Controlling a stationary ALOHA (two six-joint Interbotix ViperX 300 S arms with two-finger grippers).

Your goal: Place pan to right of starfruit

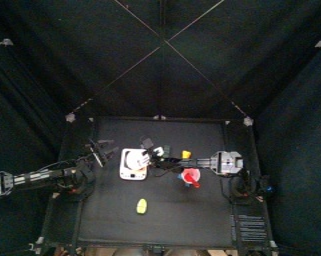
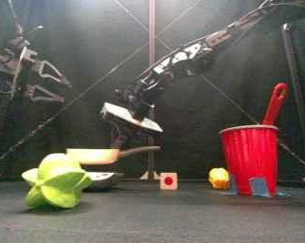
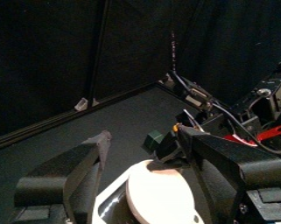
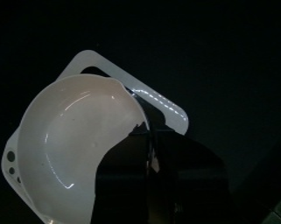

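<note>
The pale pan (image 4: 73, 131) hangs in my right gripper (image 4: 154, 153), whose jaws are shut on its rim beside the handle. In the front view the pan (image 2: 132, 121) is about level and held well above the table by the right gripper (image 2: 132, 112). In the top view, pan (image 1: 162, 158) and right gripper (image 1: 156, 155) are near the table's middle. The yellow-green starfruit (image 2: 56, 182) lies at the front, left of and nearer than the pan; it also shows in the top view (image 1: 141, 207). My left gripper (image 2: 31, 84) is open, empty and raised at the left; its jaws spread wide in the left wrist view (image 3: 140, 142).
The white slab (image 1: 132, 164) lies beneath the pan and shows under the left gripper (image 3: 166, 192). A red cup with a red utensil (image 2: 250, 157) stands at the right, also in the top view (image 1: 191, 177). A yellow-orange piece (image 2: 219, 177) and a small cube (image 2: 169, 180) lie between.
</note>
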